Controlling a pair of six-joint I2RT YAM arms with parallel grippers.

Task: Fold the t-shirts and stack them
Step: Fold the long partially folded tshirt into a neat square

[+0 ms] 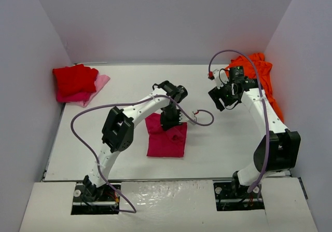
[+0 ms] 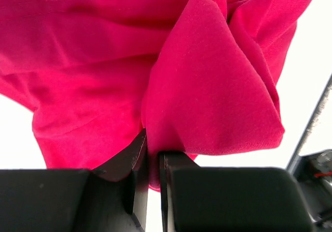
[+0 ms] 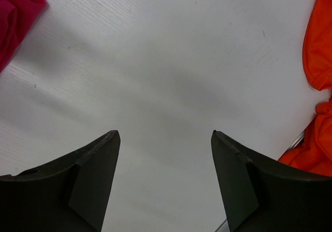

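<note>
Magenta shirt [image 1: 167,141] lies mid-table, long axis near-to-far. We see the left pincer [image 1: 171,122] clamped on its far edge. Right pincer [image 1: 220,99] hangs open and empty beside the orange shirt [image 1: 259,68]. Red shirt [image 1: 75,79] sits far-left, so the left arm's nearer.
</note>
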